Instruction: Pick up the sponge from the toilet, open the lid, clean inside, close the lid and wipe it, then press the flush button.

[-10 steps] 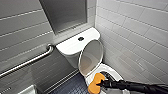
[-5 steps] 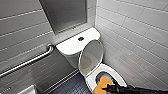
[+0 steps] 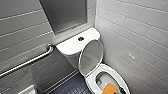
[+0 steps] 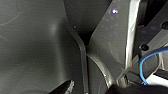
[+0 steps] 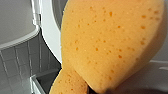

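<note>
The white toilet (image 3: 72,46) stands in the corner with its lid (image 3: 91,57) raised against the tank. The dark round flush button (image 3: 80,38) sits in the middle of the tank top. At the near side of the bowl (image 3: 100,78), the orange sponge (image 3: 110,88) hangs just inside the seat ring, with my right gripper (image 3: 120,91) shut on it. The right wrist view shows the sponge (image 5: 107,42) very close, squeezed narrow at the held end. The left wrist view shows dark grey robot surfaces and a blue cable (image 4: 147,60), with nothing between the left gripper's fingers.
A steel grab bar (image 3: 27,62) runs along the grey tiled wall on the left. A white tiled wall (image 3: 135,37) closes in the toilet's right side. A dark recessed panel (image 3: 65,15) is above the tank. Dark small-tiled floor (image 3: 72,87) lies left of the bowl.
The sponge has moved with my right gripper toward the near right side of the bowl. The toilet and lid have stayed as they were.
</note>
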